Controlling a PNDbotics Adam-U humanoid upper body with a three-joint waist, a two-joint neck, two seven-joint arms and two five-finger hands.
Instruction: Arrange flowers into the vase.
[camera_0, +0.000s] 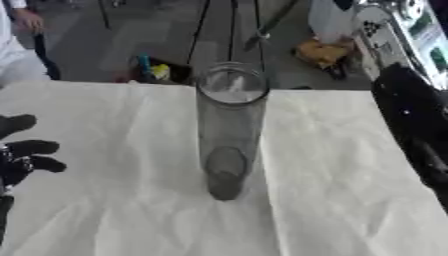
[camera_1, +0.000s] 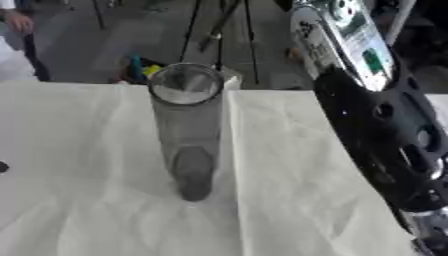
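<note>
- At the left edge of the frame, about mid-height in the left eye view, the left robot hand (camera_0: 24, 155) shows as a cluster of black fingers spread apart and pointing toward the middle of the desk, holding nothing and touching nothing that can be seen.
- In the right eye view only a dark speck of it shows at the left edge.
- Along the right side of the frame, the robot's right arm (camera_1: 385, 140) runs from the upper right down to the lower right corner as a bulky black and silver limb; the right robot hand itself shows in part at the top of both views.
- Between the two limbs, the desk (camera_0: 114, 210) is covered by a white, creased cloth, with wide open room to the left and to the right of the vase.
- In the centre of the frame stands the vase (camera_0: 229, 130), a tall clear glass cylinder with a round open mouth at the top and a darker, thicker base resting on the cloth; it is upright, well apart from the left robot hand.
- No flower can be seen inside the vase.
- At the top of the frame the far edge of the desk runs straight across, just behind the vase's mouth, with a grey floor (camera_0: 105, 45) beyond it.
</note>
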